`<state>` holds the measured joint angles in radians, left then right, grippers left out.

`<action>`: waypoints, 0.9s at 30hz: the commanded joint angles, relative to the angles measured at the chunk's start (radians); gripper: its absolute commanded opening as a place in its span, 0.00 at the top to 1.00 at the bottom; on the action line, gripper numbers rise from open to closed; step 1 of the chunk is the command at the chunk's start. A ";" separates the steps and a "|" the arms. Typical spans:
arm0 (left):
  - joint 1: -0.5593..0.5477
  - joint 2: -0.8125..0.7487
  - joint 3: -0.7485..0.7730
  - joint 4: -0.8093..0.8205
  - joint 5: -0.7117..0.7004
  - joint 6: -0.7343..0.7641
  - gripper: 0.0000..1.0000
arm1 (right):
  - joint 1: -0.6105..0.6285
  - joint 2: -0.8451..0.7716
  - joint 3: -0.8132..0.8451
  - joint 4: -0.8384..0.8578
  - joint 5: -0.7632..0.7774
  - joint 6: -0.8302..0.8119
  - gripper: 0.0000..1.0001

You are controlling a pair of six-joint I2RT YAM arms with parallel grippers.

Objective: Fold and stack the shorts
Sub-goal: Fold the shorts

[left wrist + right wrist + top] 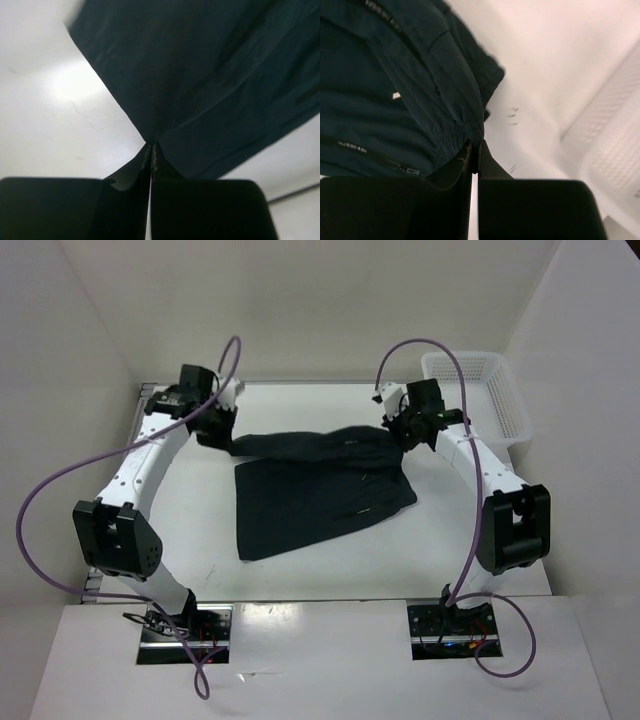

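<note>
The dark shorts (318, 490) lie spread in the middle of the white table, their far edge lifted and stretched between my two grippers. My left gripper (222, 437) is shut on the far left corner of the shorts (200, 75); the fabric fans out from its closed jaws (151, 146). My right gripper (400, 430) is shut on the far right corner at the elastic waistband (445, 135), jaws closed (475, 147). A zipper and small printed labels show on the shorts in the right wrist view.
A white mesh basket (480, 390) stands at the back right corner of the table, also showing in the right wrist view (615, 140). White walls enclose the table on three sides. Purple cables loop above both arms.
</note>
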<state>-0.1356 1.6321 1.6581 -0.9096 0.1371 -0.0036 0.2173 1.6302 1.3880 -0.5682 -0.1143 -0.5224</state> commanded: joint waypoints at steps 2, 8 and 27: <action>-0.044 -0.064 -0.205 -0.037 0.047 0.004 1.00 | 0.005 -0.043 -0.078 0.031 0.016 -0.062 1.00; -0.076 -0.146 -0.328 -0.110 0.117 0.004 1.00 | -0.029 -0.078 -0.101 -0.015 -0.025 -0.128 1.00; -0.128 -0.187 -0.509 -0.206 0.151 0.004 1.00 | 0.044 -0.268 -0.405 -0.130 0.007 -0.406 1.00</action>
<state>-0.2634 1.4399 1.1603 -1.1000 0.2924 -0.0036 0.2619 1.3979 0.9794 -0.7258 -0.1432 -0.8871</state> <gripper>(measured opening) 0.003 0.037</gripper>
